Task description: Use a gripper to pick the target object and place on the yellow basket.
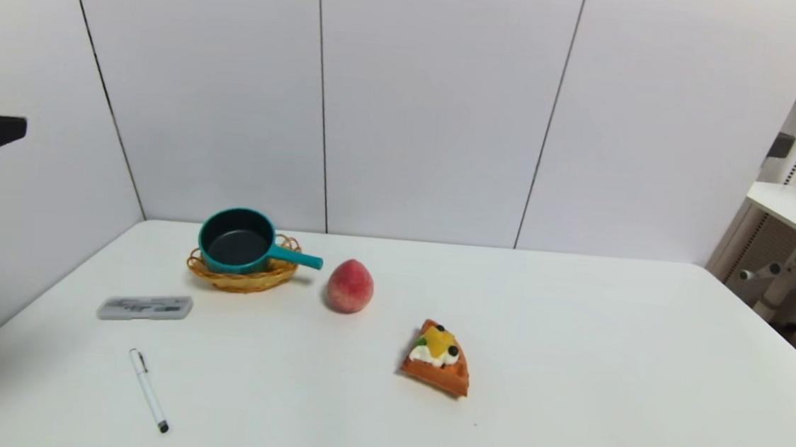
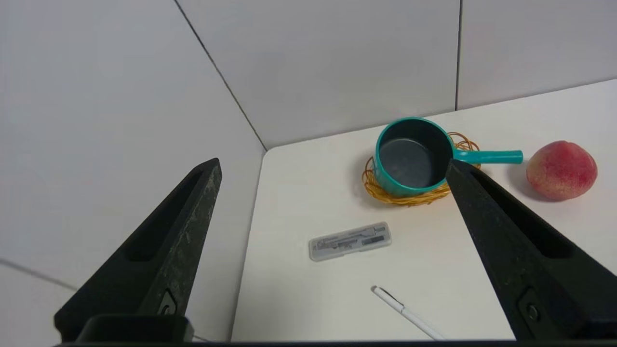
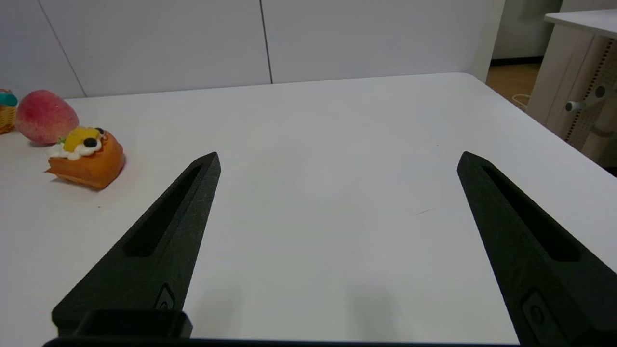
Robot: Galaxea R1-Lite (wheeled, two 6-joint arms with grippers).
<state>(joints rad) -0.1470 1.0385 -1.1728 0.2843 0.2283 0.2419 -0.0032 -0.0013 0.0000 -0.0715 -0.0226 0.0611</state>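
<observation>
The teal pan (image 1: 237, 242) sits upright in the yellow basket (image 1: 241, 281) near the table's (image 1: 572, 351) far left corner, handle toward the peach (image 1: 350, 286), while the left gripper (image 2: 332, 168) hangs apart, fingers spread and empty, and the right gripper (image 3: 337, 161) is parked, likewise spread.

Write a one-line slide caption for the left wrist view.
Open left gripper hangs empty above the table; teal saucepan sits in the yellow basket.

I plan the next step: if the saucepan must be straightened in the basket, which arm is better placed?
Probably the left: its gripper, jaws open, faces the saucepan sitting in the yellow basket. The right gripper is over bare table, far from it.
</observation>
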